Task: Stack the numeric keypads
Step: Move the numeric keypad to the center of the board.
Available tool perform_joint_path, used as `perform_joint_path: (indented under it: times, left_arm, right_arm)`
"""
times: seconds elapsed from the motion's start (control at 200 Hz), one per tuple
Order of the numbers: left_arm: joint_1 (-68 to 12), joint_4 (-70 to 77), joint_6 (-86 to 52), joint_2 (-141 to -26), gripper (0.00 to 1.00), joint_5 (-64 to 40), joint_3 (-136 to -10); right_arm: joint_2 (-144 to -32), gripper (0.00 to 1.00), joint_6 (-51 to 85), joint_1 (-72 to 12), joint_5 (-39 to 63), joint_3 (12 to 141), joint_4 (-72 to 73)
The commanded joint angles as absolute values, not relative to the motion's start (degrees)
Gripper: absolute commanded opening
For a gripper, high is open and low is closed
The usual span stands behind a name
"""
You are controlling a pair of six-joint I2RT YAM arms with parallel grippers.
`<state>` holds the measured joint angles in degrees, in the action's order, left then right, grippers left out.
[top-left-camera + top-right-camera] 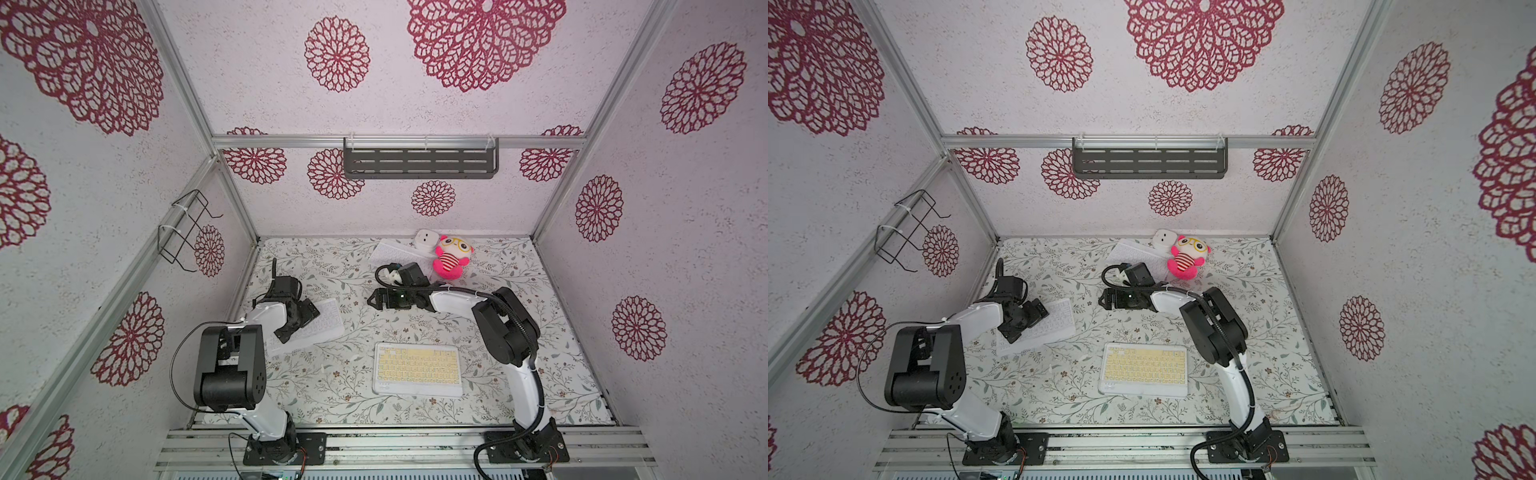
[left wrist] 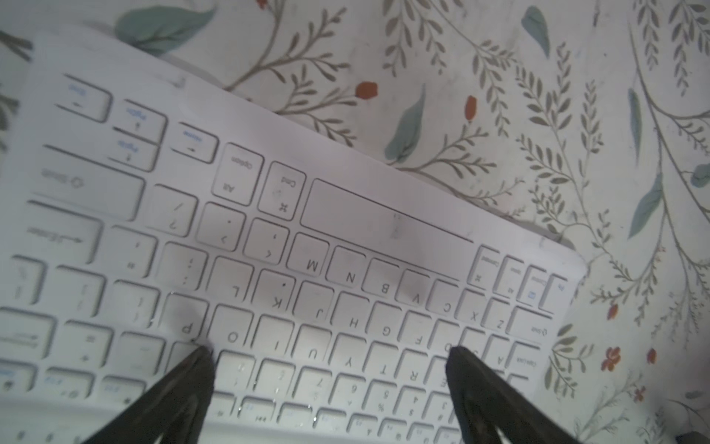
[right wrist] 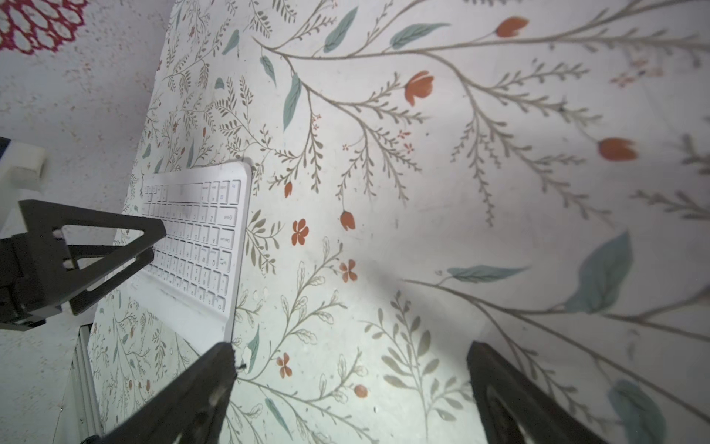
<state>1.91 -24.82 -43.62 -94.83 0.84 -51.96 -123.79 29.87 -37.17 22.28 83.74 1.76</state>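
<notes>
The white keypad [image 2: 345, 215], flat, keys lettered Cmd, Alt, Option, lies left on the floral bench [image 1: 332, 390] under the left hand [image 2: 330, 353], prongs apart; the yellow-keyed keypad [image 1: 417, 370] sits front-centre; a third keypad [image 1: 390, 249] far back; the right hand [image 3: 351, 348] gapes over the bench.

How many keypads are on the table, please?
3: yellow-keyed keypad front centre; all-white keypad below the left pincer; rear keypad beside the plush toy. Others may be hidden.
</notes>
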Motion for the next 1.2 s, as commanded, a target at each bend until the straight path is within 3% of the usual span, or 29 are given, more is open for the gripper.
perform_joint_path:
  times: [0.0, 0.22, 0.715, 0.986, 1.111, 1.196]
  left_arm:
    - [3.3, -28.3, -43.8, -93.9, 0.97, 0.9, -53.0]
    - [13.2, -31.2, -38.9, -87.7, 0.97, 3.1, -53.3]
    - [22.4, -26.1, -35.1, -97.8, 0.97, -1.0, -51.1]
    - [15.7, -26.0, -35.8, -100.0, 0.98, -4.5, -52.4]
    - [9.7, -33.7, -36.0, -101.0, 0.97, 5.3, -57.2]
    - [7.6, -36.6, -35.6, -100.4, 0.97, 5.7, -59.0]
  right_arm:
    - [-121.0, 0.98, 30.5, -36.9, 21.6, 82.2, 0.3]
    - [-120.5, 0.98, 31.0, -37.1, 23.0, 80.9, 2.1]
    - [-120.2, 0.98, 31.2, -37.5, 23.1, 80.5, 2.2]
    - [-121.1, 0.97, 31.8, -37.5, 23.4, 81.2, 2.5]
    - [-121.2, 0.97, 31.9, -37.4, 23.7, 81.2, 2.4]
    - [-120.9, 0.97, 31.8, -37.2, 23.3, 80.8, 2.3]
